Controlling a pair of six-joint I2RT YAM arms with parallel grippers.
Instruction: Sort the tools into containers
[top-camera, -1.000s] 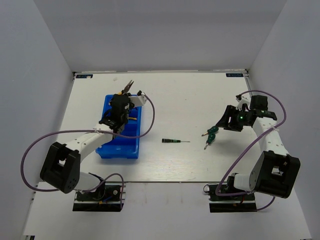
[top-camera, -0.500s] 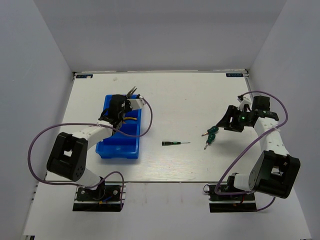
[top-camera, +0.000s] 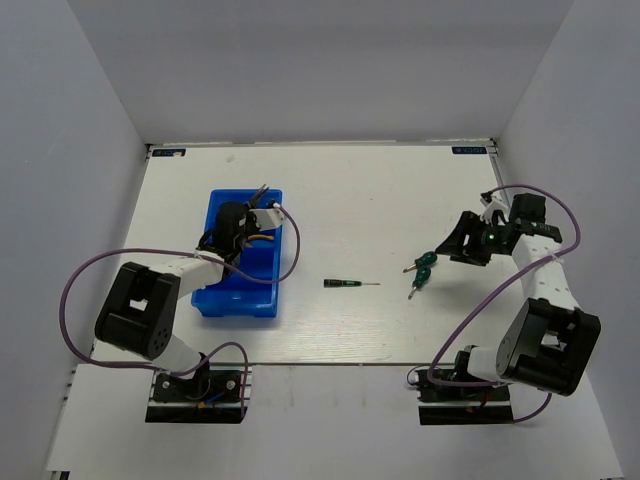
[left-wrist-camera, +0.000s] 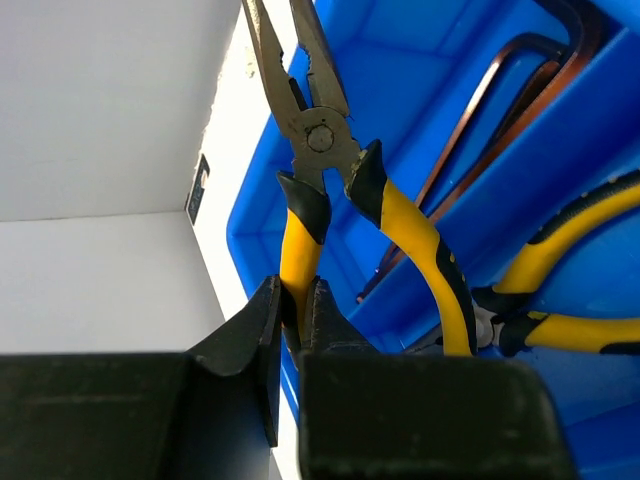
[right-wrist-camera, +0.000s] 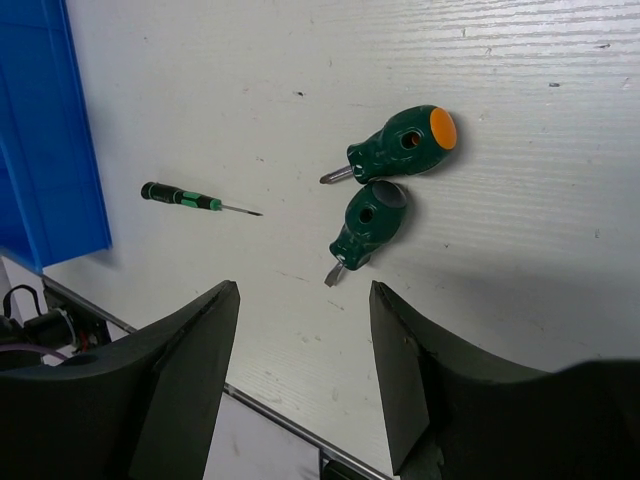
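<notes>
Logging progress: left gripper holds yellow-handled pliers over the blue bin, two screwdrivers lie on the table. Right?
No: three lie on the table, the orange-capped stubby screwdriver, the other stubby screwdriver and the thin screwdriver, as the right wrist view shows. The left gripper does hold the pliers over the blue bin.

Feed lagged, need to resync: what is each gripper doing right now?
Left gripper: closed on one handle of the yellow-handled pliers.
Right gripper: open, holding nothing.

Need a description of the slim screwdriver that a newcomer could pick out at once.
Start at the blue bin on the left of the table. Right of it, alone mid-table, lies the slim screwdriver. Unlike the two stubby green screwdrivers farther right, it is thin, with a black-and-green handle.
</notes>
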